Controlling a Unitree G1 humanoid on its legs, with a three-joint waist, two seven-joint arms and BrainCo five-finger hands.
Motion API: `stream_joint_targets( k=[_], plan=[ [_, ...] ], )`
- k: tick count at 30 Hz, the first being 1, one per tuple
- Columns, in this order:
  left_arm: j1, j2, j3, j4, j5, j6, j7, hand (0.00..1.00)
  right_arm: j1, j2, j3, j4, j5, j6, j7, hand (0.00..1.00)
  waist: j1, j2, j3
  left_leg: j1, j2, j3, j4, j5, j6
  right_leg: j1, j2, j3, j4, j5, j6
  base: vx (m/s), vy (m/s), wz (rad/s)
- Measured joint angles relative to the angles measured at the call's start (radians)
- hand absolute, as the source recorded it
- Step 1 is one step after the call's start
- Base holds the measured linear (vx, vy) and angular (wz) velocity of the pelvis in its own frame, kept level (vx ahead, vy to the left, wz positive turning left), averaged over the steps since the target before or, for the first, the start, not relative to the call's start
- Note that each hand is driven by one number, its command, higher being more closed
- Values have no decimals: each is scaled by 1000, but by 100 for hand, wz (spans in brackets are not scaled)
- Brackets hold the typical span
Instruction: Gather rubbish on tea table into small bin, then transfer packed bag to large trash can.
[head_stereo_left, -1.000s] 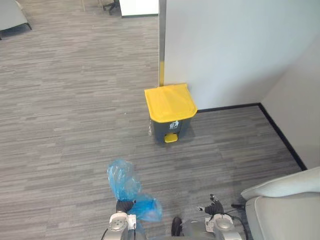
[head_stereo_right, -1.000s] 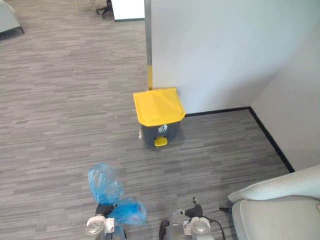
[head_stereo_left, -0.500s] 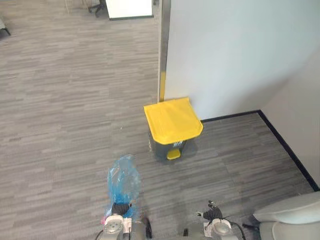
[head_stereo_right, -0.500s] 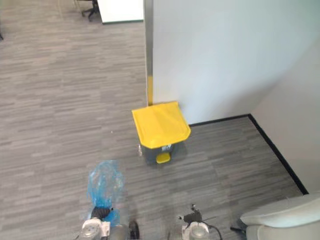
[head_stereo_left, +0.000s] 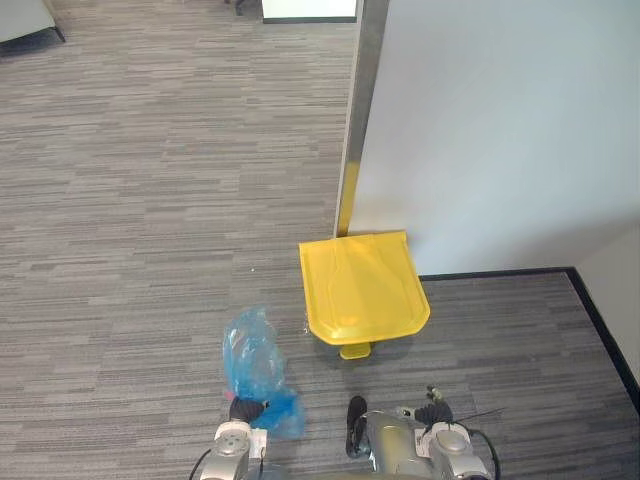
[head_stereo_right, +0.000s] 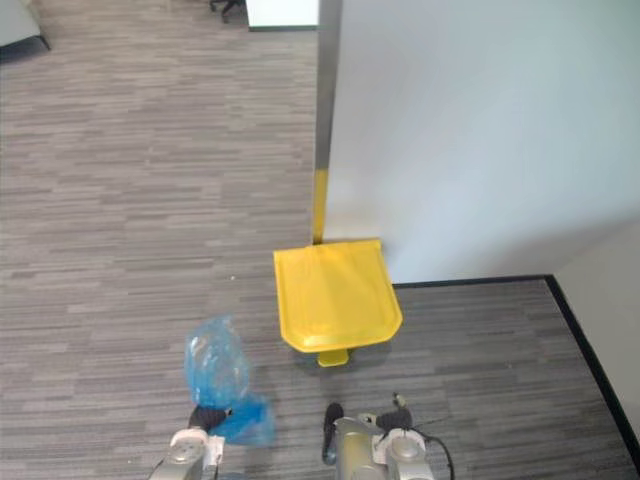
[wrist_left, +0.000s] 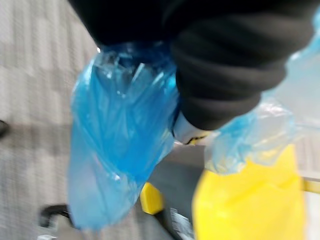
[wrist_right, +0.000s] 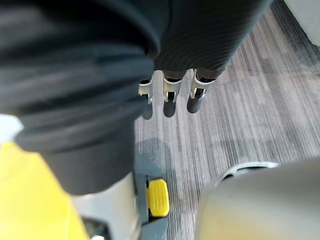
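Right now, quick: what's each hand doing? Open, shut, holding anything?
Left hand: shut on the blue bag.
Right hand: open, fingers relaxed, holding nothing.

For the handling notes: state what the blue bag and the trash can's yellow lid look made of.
The blue bag: thin translucent plastic film, glossy; it crinkles and light shows through. The yellow lid: rigid moulded plastic, probably, smooth with a soft sheen and pressed contours.

You face a pale wall (head_stereo_left: 500, 130) with black skirting (head_stereo_left: 490, 273), its corner (head_stereo_left: 358, 100) edged in metal. Grey striped carpet (head_stereo_left: 150, 200) spreads to your left.
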Motion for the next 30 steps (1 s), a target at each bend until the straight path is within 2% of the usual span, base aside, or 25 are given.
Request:
stream_joint_targets(
  k=[1, 3, 5, 6, 7, 9, 12, 15, 19, 25, 28, 30],
  plan=[
    [3, -10, 4, -2, 0, 0, -2, 100, 4, 0, 7, -5, 0, 0, 0, 0, 0, 4, -2, -48, 24, 20, 111, 0, -6, 25, 8, 2, -23, -5, -8, 204, -24, -4],
    [22, -31, 27, -22, 0, 0, -8, 100, 9, 0, 17, -7, 1, 4, 0, 0, 4, 11, -7, -119, 55, 85, 203, -71, 37, 61, 14, 18, -55, -6, -9, 152, 31, -20],
    [37, -36, 33, -33, -1, 0, -12, 100, 16, 0, 17, -25, 2, 7, -2, 0, 10, 12, -14, -163, 44, 117, 102, -117, 55, 79, 4, 39, -71, 11, 17, 176, 119, -44],
    [36, -33, 34, -38, -1, 0, -11, 100, 22, -2, 17, -26, 1, 6, -4, 0, 19, 17, -16, -164, 22, 98, -47, -102, 62, 80, 3, 63, -70, 13, 28, 154, 169, -66],
    [35, -30, 33, -33, -1, 1, -11, 100, 23, -11, 14, -25, 2, 6, -5, 0, 23, 33, -24, -163, 10, 65, -178, -40, 43, 79, 17, 89, -64, 12, 47, 165, 203, -66],
    [36, -14, 31, -17, -1, 1, -11, 100, 30, 7, 10, -29, 2, 8, -4, 0, 23, 15, -46, -123, -26, 89, -232, -25, 57, 84, 0, 122, -89, 22, 77, 155, 160, -37],
    [32, 7, 29, -11, 0, 1, -11, 100, 36, 11, -4, -22, 2, 10, -4, 0, 18, 4, -53, -106, -61, 113, -271, -15, 72, 83, -28, 143, -112, 31, 96, 104, 161, -13],
    [28, 25, 23, 21, 9, 1, -11, 100, 29, 7, -5, -2, 2, 9, -4, 0, 15, 6, -53, -87, -81, 128, -309, -7, 84, 87, -41, 164, -134, 39, 109, 48, 93, -11],
    [39, 41, 21, 53, 10, 1, -11, 100, 14, -3, -5, 34, 1, 9, -4, 0, 16, 10, -57, -69, -89, 157, -337, -2, 86, 88, -36, 192, -159, 52, 114, 25, 31, -22],
    [49, 43, 24, 89, 9, 0, -10, 100, 2, -21, -2, 72, 1, 9, -5, 0, 16, 18, -63, -54, -89, 213, -384, 11, 87, 77, -20, 249, -220, 105, 114, -11, 6, -32],
    [49, 43, 26, 91, 8, 0, -10, 100, -11, -24, 12, 87, 0, 12, -5, 0, 19, 14, -64, -54, -91, 232, -383, 11, 87, 64, -18, 273, -216, 116, 114, -55, 8, -25],
    [46, 45, 34, 90, 8, -1, -10, 100, -15, -23, 28, 85, 1, 11, -5, 0, 22, 4, -57, -53, -98, 235, -379, 9, 90, 30, -21, 280, -159, 104, 118, -89, 2, -22]
  ],
)
